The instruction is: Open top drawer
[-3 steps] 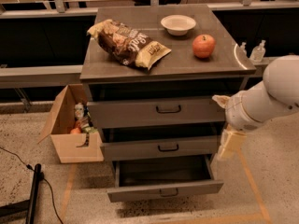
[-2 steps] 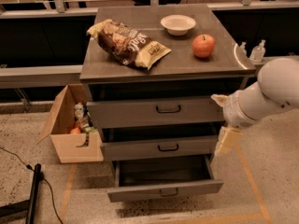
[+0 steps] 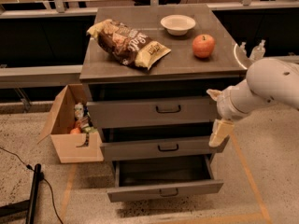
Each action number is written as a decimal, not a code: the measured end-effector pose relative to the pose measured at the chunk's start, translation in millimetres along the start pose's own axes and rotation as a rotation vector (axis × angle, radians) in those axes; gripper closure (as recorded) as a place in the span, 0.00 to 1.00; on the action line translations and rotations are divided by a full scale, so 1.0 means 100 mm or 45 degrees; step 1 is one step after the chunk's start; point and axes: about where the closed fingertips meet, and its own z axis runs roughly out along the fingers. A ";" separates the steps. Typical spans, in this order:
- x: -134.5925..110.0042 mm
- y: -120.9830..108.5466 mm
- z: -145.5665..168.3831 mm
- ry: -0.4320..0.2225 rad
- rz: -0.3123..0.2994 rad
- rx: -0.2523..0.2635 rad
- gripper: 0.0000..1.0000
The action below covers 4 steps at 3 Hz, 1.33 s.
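The top drawer point(image 3: 140, 112) is the upper grey front of the cabinet, with a small black bar handle point(image 3: 168, 109) at its centre. It sits a little forward, with a dark gap above it. My gripper point(image 3: 212, 118) is at the cabinet's right edge, level with the top drawer's right end and to the right of the handle. Its cream fingers point(image 3: 220, 132) are spread apart, one above the other, and hold nothing. The white arm point(image 3: 266, 85) reaches in from the right.
The middle drawer point(image 3: 163, 148) is slightly out and the bottom drawer point(image 3: 163, 190) is pulled well open. A chip bag point(image 3: 126, 43), white bowl point(image 3: 177, 24) and red apple point(image 3: 203, 45) lie on the cabinet top. A cardboard box point(image 3: 70, 129) stands at the left.
My gripper and arm have moved slightly left and down, closer to the right end of the top drawer. The drawers have not moved.
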 end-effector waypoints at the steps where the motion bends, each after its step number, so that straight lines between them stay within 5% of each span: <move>1: 0.02 -0.18 0.17 0.014 -0.013 0.017 0.00; 3: 0.13 -0.41 0.55 0.048 -0.009 0.001 0.00; 4: 0.14 -0.48 0.68 0.051 -0.027 0.001 0.18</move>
